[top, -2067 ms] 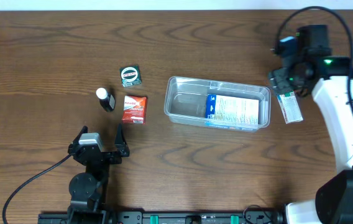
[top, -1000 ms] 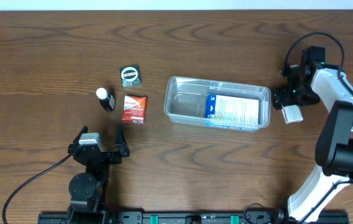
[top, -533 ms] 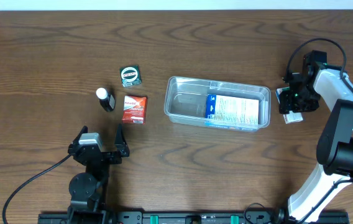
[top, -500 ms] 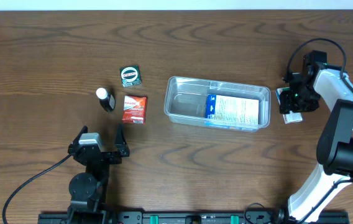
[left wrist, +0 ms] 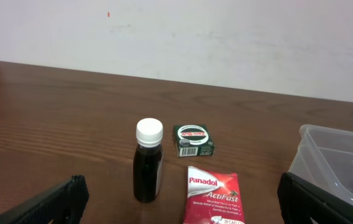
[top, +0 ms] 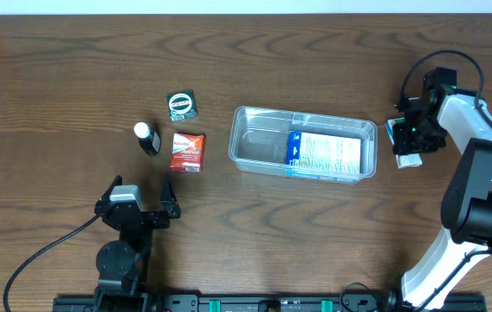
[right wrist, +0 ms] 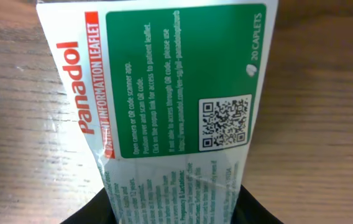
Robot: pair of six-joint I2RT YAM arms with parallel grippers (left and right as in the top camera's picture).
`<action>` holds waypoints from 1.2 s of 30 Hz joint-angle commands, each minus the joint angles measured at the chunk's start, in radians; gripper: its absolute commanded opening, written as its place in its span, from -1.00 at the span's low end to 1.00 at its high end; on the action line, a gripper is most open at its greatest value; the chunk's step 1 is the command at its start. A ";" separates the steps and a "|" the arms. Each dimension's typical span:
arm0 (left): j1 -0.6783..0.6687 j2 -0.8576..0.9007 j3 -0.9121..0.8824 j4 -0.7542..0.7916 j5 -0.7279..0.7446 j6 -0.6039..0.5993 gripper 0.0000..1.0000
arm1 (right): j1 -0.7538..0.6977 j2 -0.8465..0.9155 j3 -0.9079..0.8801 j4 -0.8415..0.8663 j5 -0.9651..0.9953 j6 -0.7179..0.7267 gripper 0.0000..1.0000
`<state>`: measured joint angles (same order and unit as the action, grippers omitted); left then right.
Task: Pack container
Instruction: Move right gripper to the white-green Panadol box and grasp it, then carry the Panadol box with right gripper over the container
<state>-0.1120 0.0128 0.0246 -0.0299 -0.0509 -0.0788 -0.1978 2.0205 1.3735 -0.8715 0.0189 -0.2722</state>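
The container (top: 302, 114) is a clear shallow bin at the table's middle, with a blue and white box (top: 324, 154) lying in it. Its corner shows in the left wrist view (left wrist: 332, 155). My right gripper (top: 412, 137) is down at the table just right of the container. Its fingers (right wrist: 171, 208) are shut on the sides of a white and green Panadol leaflet packet (right wrist: 170, 93), whose end shows below the gripper (top: 409, 159). My left gripper (top: 140, 192) is open and empty (left wrist: 179, 208) near the front left.
Left of the container stand a small dark bottle with a white cap (top: 147, 137) (left wrist: 148, 162), a red Panadol ActiFast packet (top: 187, 151) (left wrist: 212, 196) and a small green box (top: 181, 105) (left wrist: 193, 139).
My right arm swung down from above onto the leaflet packet and now grips it. The packet has turned and shifted slightly. The left arm has not moved.
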 commanded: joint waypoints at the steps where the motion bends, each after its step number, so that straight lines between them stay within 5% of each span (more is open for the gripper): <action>1: 0.004 -0.009 -0.021 -0.037 -0.004 -0.005 0.96 | -0.006 -0.038 0.104 -0.028 0.000 0.002 -0.30; 12: 0.004 -0.009 -0.021 -0.037 -0.004 -0.005 0.96 | 0.089 -0.197 0.418 -0.304 -0.110 -0.010 -0.31; 26: 0.004 -0.009 -0.021 -0.037 -0.004 -0.005 0.96 | 0.401 -0.271 0.389 -0.408 -0.204 -0.300 -0.18; 36: 0.004 -0.009 -0.021 -0.037 -0.004 -0.005 0.96 | 0.486 -0.268 0.173 -0.331 -0.169 -0.486 -0.11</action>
<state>-0.1120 0.0128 0.0246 -0.0299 -0.0509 -0.0788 0.2859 1.7538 1.6039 -1.2263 -0.1680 -0.6666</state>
